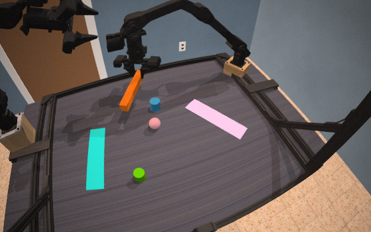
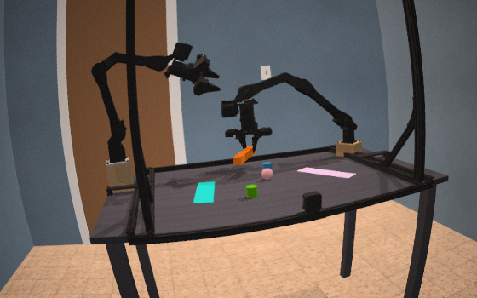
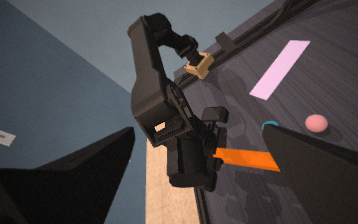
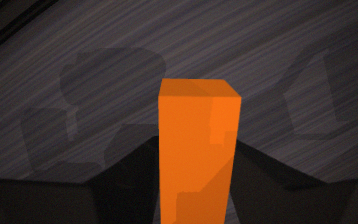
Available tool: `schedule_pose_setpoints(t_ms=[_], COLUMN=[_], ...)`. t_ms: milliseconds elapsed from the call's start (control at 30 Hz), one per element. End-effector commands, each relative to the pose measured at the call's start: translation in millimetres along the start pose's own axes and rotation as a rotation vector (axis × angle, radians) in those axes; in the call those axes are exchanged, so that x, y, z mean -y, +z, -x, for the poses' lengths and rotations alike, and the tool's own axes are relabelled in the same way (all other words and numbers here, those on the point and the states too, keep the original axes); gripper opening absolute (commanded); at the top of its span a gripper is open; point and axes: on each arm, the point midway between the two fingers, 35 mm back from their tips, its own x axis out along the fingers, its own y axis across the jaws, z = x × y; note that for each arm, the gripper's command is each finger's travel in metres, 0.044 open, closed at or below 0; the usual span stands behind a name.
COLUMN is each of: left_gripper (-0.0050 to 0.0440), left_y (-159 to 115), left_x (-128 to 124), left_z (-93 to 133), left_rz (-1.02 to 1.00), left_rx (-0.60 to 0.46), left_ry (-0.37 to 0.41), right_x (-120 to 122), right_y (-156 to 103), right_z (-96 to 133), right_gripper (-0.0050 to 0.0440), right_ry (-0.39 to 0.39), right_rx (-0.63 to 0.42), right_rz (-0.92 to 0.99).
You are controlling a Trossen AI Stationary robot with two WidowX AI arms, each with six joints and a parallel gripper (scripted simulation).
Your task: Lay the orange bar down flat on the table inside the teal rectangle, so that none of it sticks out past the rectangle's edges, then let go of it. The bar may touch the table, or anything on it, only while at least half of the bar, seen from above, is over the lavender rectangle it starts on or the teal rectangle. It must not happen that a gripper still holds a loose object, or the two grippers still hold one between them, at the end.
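While my top view shows the orange bar (image 1: 131, 91) (image 2: 243, 156) (image 3: 248, 159) (image 4: 197, 155) beyond the teal rectangle (image 1: 96, 159) (image 2: 204, 192), only the exterior view makes plain that it hangs above the table (image 1: 185, 172) (image 2: 179, 219). My right wrist view shows the right gripper (image 1: 137, 73) (image 2: 249, 149) (image 4: 192, 145) clamped on it; the left gripper's (image 1: 96, 25) (image 2: 220, 83) (image 3: 200, 131) fingers stand wide apart, well above the table.

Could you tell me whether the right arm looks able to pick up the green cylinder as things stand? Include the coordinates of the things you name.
Probably not yet: the right claw (image 1: 137, 73) (image 2: 249, 150) (image 4: 192, 145) is closed on the orange bar (image 1: 130, 93) (image 2: 243, 156) (image 3: 247, 159) (image 4: 197, 150), so it would likely need to set that down first. Nothing appears to stand on the green cylinder (image 1: 139, 174) (image 2: 251, 191).
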Motion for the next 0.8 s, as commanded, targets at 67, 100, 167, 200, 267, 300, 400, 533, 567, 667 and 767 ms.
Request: schedule_pose_setpoints(t_ms=[67, 100, 167, 200, 267, 300, 400, 533, 567, 667, 767], left_gripper=[0.044, 0.044, 0.044, 0.044, 0.044, 0.044, 0.044, 0.044, 0.044, 0.044, 0.044], left_y=[-8.1, -9.8, -13.4, -13.4, -15.4, -17.4, -24.1, -34.1, -36.8, -45.4, -51.5], left_x=[18.3, 21.4, 27.8, 27.8, 31.1, 34.6, 45.2, 60.4, 64.4, 76.6, 85.0], left_z=[-36.4, -41.5, -51.5, -51.5, -56.4, -61.2, -75.2, -92.7, -96.8, -108.6, -116.0], left_rz=[-0.233, -0.269, -0.341, -0.341, -0.377, -0.414, -0.522, -0.667, -0.704, -0.812, -0.883], left_rx=[-0.119, -0.136, -0.166, -0.166, -0.181, -0.195, -0.233, -0.276, -0.285, -0.309, -0.321], left_ry=[-0.111, -0.131, -0.171, -0.171, -0.191, -0.213, -0.28, -0.377, -0.402, -0.482, -0.537], right_x=[-1.2, -1.2, -1.2, -1.2, -1.2, -1.2, -1.2, -1.2, -1.2, -1.2, -1.2], right_y=[-0.6, -0.6, -0.6, -0.6, -0.6, -0.6, -0.6, -0.6, -0.6, -0.6, -0.6], right_z=[1.3, 1.3, 1.3, 1.3, 1.3, 1.3, 1.3, 1.3, 1.3, 1.3, 1.3], right_gripper=[0.0, 0.0, 0.0, 0.0, 0.0, 0.0, 0.0, 0.0, 0.0, 0.0, 0.0], right_ry=[0.003, 0.003, 0.003, 0.003, 0.003, 0.003, 0.003, 0.003, 0.003, 0.003, 0.003], right_rx=[-0.003, -0.003, -0.003, -0.003, -0.003, -0.003, -0.003, -0.003, -0.003, -0.003, -0.003], right_rz=[-0.003, -0.003, -0.003, -0.003, -0.003, -0.003, -0.003, -0.003, -0.003, -0.003, -0.003])
